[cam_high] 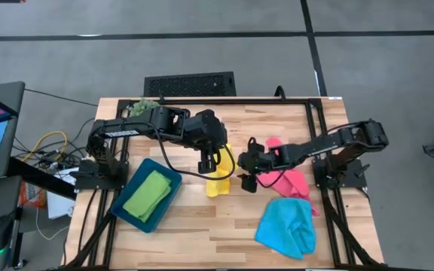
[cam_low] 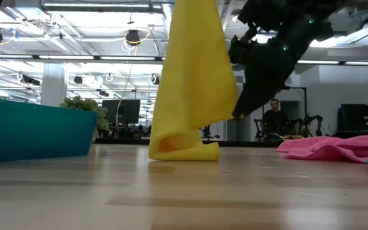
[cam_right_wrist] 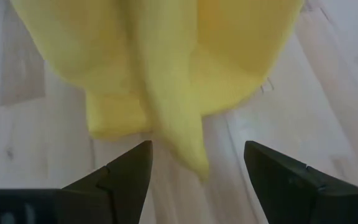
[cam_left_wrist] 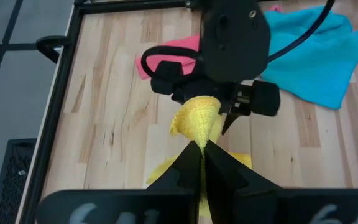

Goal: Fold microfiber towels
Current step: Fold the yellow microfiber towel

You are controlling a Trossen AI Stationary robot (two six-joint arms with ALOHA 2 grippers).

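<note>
Left claw [cam_high: 211,162]: clenched on yellow towel [cam_high: 218,183], hung mid-tabletop [cam_high: 194,233], lower end resting on the wood. Right claw [cam_right_wrist: 194,168]: spread wide, empty, just beside the yellow towel. Green towel [cam_high: 148,194]: in teal tray [cam_high: 173,181], left.

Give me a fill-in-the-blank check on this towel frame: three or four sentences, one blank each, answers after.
1. The left gripper is shut on the ____ towel, whose lower end rests on the table.
2. The right gripper faces that towel with its jaws ____.
3. The green towel lies in the teal ____.
4. The blue towel lies beside the ____ towel.

Answers: yellow; open; tray; pink
</note>
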